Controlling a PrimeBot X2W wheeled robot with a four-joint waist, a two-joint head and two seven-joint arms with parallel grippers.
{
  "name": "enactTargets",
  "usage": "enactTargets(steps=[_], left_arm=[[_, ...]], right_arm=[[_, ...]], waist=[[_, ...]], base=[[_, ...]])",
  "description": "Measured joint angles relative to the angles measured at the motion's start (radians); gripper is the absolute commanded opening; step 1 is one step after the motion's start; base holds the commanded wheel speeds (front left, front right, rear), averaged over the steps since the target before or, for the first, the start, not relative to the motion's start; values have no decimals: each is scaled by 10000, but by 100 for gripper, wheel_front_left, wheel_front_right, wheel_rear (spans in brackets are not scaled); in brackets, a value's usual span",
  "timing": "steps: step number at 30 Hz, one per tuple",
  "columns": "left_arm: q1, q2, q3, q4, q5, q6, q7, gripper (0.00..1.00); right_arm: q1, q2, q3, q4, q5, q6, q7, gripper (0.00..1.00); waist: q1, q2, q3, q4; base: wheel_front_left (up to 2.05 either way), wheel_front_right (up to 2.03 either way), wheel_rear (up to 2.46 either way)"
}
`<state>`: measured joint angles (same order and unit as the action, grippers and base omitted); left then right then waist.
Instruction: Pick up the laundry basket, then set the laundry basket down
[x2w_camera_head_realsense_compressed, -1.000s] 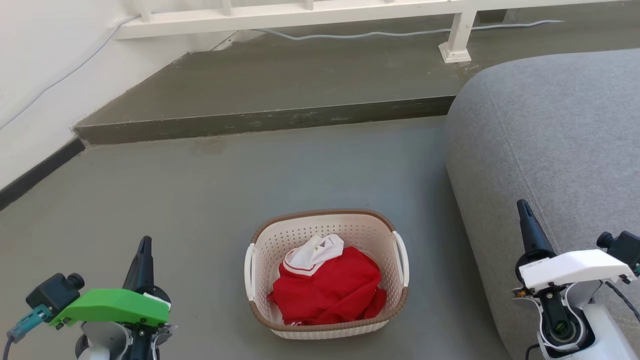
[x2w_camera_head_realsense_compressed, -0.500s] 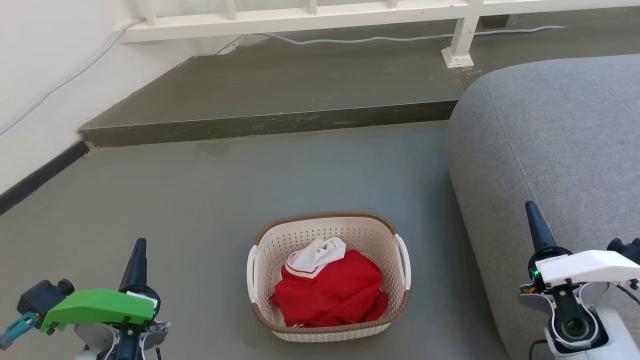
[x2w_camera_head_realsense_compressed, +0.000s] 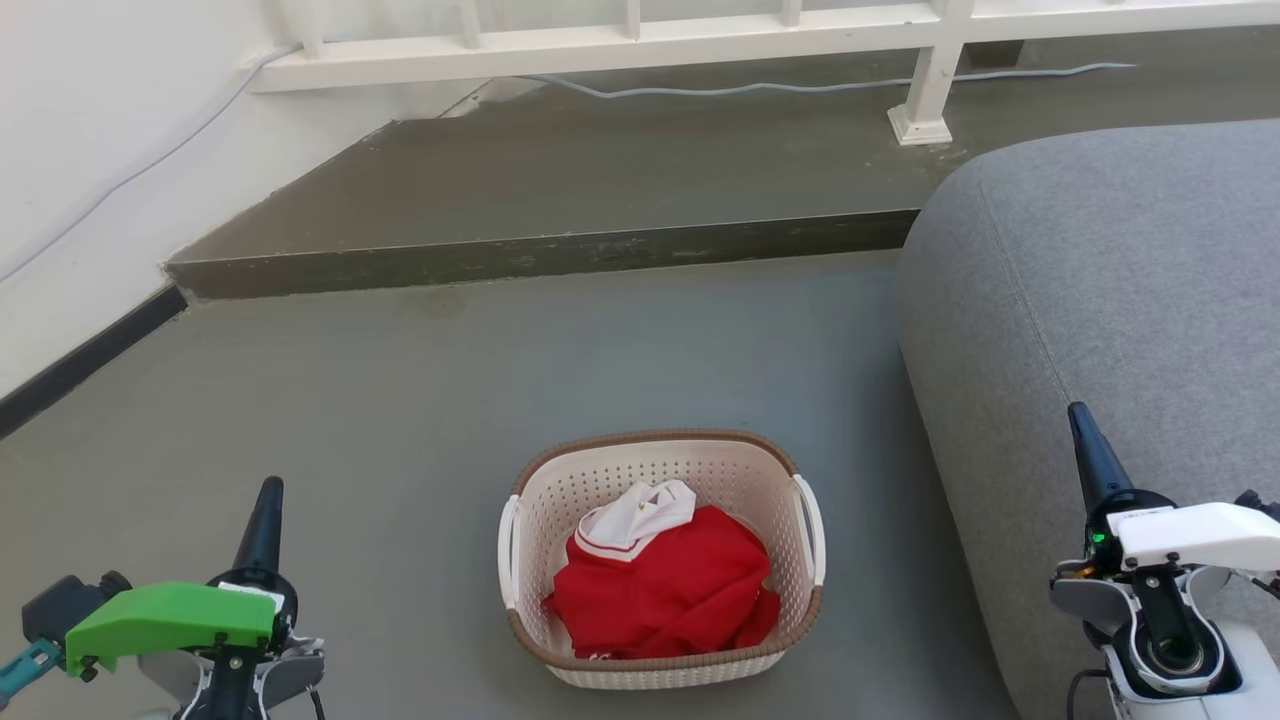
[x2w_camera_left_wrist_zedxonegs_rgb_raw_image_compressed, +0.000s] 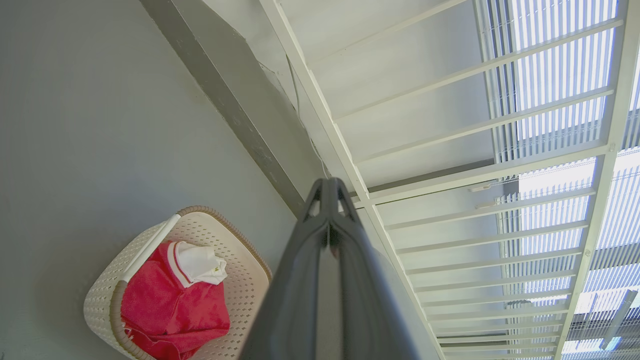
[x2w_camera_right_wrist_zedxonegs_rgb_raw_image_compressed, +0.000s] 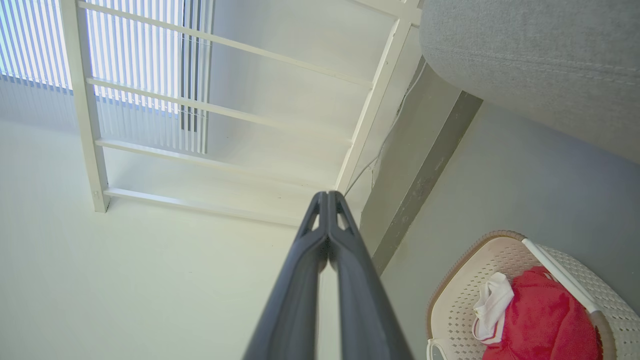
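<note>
The laundry basket (x2w_camera_head_realsense_compressed: 560, 490) stands on the grey floor at lower centre, cream-white and perforated, with a brown rim and white side handles. A red garment with a white collar (x2w_camera_head_realsense_compressed: 665, 590) lies inside it. My left gripper (x2w_camera_head_realsense_compressed: 268, 500) is at the lower left, shut and empty, well left of the basket. My right gripper (x2w_camera_head_realsense_compressed: 1085, 430) is at the lower right in front of the sofa, also shut and empty. The basket (x2w_camera_left_wrist_zedxonegs_rgb_raw_image_compressed: 240, 270) appears at the lower left of the left wrist view beside the shut gripper (x2w_camera_left_wrist_zedxonegs_rgb_raw_image_compressed: 329, 187). In the right wrist view the basket (x2w_camera_right_wrist_zedxonegs_rgb_raw_image_compressed: 460, 300) sits lower right of the shut gripper (x2w_camera_right_wrist_zedxonegs_rgb_raw_image_compressed: 327, 197).
A grey sofa (x2w_camera_head_realsense_compressed: 1100, 280) fills the right side, close to the basket. A raised dark step (x2w_camera_head_realsense_compressed: 540, 250) crosses behind the basket. A white railing (x2w_camera_head_realsense_compressed: 700, 40) and a cable (x2w_camera_head_realsense_compressed: 750, 88) run along the back. A white wall (x2w_camera_head_realsense_compressed: 80, 150) with a dark skirting is at the left.
The whole head view has shifted slightly, so the camera moved. Both grippers sit a little lower and further outward in the picture. The basket has not moved on the floor.
</note>
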<state>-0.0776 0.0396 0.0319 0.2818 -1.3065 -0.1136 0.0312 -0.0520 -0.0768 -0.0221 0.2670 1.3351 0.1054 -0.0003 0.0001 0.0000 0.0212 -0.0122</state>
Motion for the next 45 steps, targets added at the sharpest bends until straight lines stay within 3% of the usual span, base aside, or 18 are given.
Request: enactTargets(steps=[25,45], left_arm=[[0,-19,514,-8,-2911,-65,826,0],[0,-21,548,-15,-2938,-67,826,0]], right_arm=[[-28,127,-719,84,2926,90,773,0],[-32,134,-738,86,2963,90,775,0]], waist=[[0,0,-186,123],[0,0,-184,122]], base=[[0,0,0],[0,0,0]])
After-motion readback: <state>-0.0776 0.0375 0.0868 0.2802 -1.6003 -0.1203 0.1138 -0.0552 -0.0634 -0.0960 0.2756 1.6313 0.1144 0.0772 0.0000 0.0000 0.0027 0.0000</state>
